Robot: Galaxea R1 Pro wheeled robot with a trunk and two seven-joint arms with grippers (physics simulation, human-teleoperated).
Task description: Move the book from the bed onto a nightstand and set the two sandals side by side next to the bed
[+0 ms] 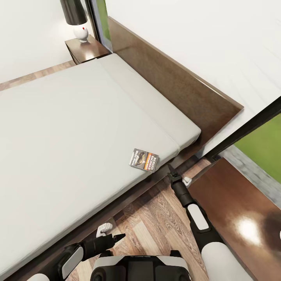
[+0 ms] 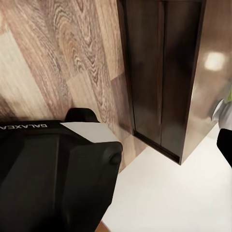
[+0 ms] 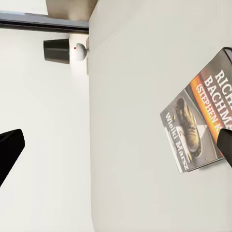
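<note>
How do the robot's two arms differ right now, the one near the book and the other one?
The right gripper is stretched forward to the bed's edge, close to the book; the left gripper stays low near the robot's body, over the wood floor. The right wrist view looks at the book between spread fingertips; the left wrist view looks at floor and dark furniture. Both are black-tipped and empty.

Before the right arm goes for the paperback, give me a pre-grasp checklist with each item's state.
1. Dark grey paperback with orange band lies flat near the off-white mattress edge: ok.
2. Right gripper near the paperback, not touching: ok.
3. Right fingers spread: ok.
4. Glossy reddish-brown nightstand beside the right arm, top visible with a vase on it: ok.
5. Left gripper state: empty.
</note>
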